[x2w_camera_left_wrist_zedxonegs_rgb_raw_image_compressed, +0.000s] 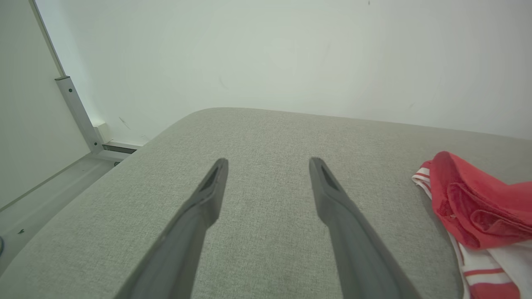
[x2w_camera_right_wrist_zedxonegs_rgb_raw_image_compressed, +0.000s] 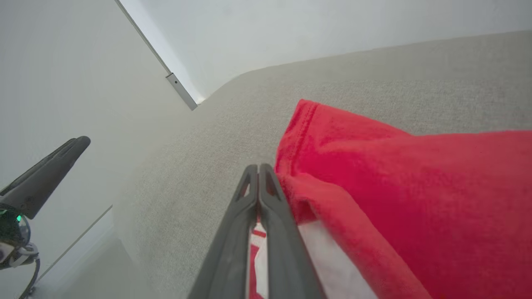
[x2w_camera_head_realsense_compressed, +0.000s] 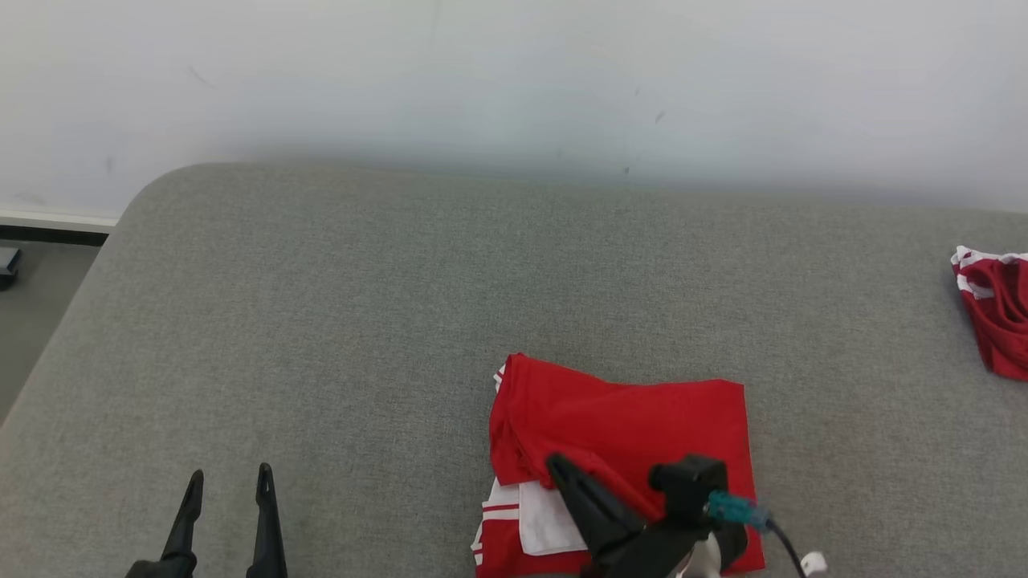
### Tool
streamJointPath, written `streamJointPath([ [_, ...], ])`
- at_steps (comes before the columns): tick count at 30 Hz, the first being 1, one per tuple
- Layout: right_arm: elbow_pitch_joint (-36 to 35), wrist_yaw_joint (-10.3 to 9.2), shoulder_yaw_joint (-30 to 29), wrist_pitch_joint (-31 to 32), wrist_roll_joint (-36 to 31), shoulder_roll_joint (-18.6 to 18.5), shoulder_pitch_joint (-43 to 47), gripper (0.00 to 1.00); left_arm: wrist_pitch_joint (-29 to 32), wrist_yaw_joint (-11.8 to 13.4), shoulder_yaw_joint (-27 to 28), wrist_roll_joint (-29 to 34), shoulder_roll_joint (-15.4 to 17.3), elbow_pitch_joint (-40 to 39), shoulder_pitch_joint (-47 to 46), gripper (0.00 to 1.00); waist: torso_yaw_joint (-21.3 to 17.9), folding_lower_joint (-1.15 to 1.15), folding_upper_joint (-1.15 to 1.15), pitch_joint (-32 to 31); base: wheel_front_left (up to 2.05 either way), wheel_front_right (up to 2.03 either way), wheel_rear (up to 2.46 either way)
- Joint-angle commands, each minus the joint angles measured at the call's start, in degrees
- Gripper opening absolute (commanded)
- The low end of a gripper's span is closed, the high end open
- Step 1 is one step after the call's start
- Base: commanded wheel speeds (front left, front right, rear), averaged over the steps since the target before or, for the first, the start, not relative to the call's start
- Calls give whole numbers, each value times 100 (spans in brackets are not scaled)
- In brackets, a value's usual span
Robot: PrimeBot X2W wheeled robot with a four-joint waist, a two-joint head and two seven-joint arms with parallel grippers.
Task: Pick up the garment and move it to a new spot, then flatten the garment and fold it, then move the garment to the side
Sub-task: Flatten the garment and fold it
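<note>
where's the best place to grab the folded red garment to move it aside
On the folded red garment, probably the bunched left edge, where the layers stack thickest. Come from the near left, fingers low over the grey cushion, so one pinch catches every layer. The right gripper is shut right there; whether it has cloth is unclear.

Right gripper (x2w_camera_head_realsense_compressed: 556, 466), fingers pressed together, sits over the folded red garment (x2w_camera_head_realsense_compressed: 626, 417), tip at its left fold. Left gripper (x2w_camera_head_realsense_compressed: 229, 479), fingers apart, well to its left above grey cushion (x2w_camera_head_realsense_compressed: 321, 321). Second red garment (x2w_camera_head_realsense_compressed: 1000, 313) far to its right.
</note>
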Motion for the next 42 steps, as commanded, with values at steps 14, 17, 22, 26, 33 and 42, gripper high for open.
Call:
streamJointPath([
  [14,-364,-17,307,-406,192,134,481,100,-17,18,33,17,-8,-8,3,100,-174,0,0,-37,0,0,0],
  [17,-515,-16,88,-543,88,4,419,100,-17,8,69,36,-8,-17,41,100,-248,0,0,-75,0,0,0],
  [22,-794,-16,-645,-749,-132,-161,436,100,-17,-11,124,78,-7,-60,130,100,-432,0,0,-156,0,0,0],
  [26,-976,-16,-1353,-818,-426,-219,592,100,-17,-35,177,122,17,-101,158,100,-618,0,0,-213,0,0,0],
  [33,-1417,-17,-2416,-830,-905,-68,1038,100,-17,-37,221,206,13,-273,285,100,-877,0,0,-245,0,0,0],
  [42,-1660,-16,-3022,-835,-1425,44,1680,100,-17,-61,317,233,12,-387,401,100,-1070,0,0,-288,0,0,0],
])
